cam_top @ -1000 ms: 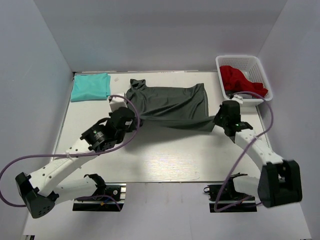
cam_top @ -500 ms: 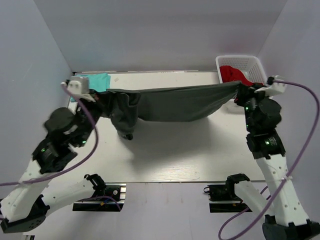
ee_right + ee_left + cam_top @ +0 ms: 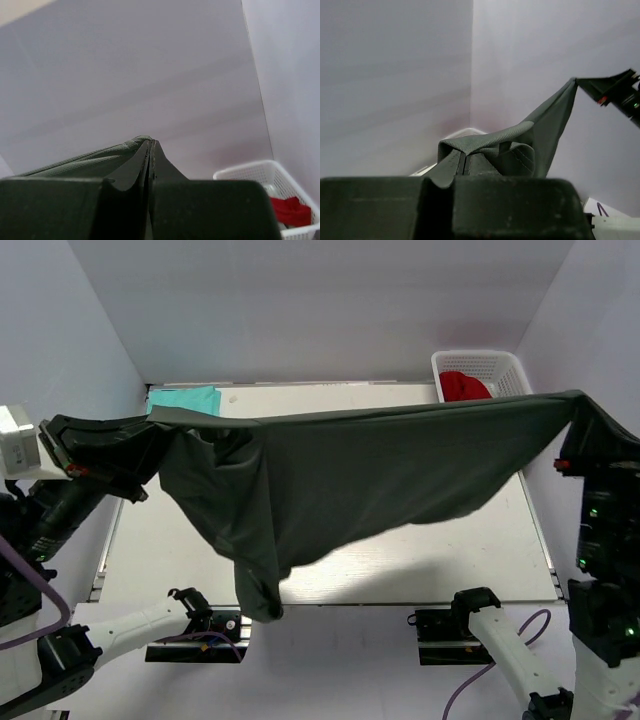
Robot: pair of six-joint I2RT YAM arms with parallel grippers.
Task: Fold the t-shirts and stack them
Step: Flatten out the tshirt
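Both arms are raised high, the left gripper point(image 3: 140, 445) at 9 o'clock and the right gripper point(image 3: 580, 425) at 3 o'clock. Each is clenched on an edge of the charcoal t-shirt point(image 3: 360, 470), which is stretched above the table point(image 3: 450, 560). At 1 o'clock a white basket point(image 3: 500, 365) is shown containing a red garment point(image 3: 462, 386). The teal t-shirt point(image 3: 185, 398), at 11 o'clock, is partly hidden by the hanging cloth.

Table point(image 3: 450, 560): white; I see bare surface along the near edge.
Far left corner: folded teal shirt point(image 3: 185, 398), lying flat.
Far right corner: white basket point(image 3: 478, 361).
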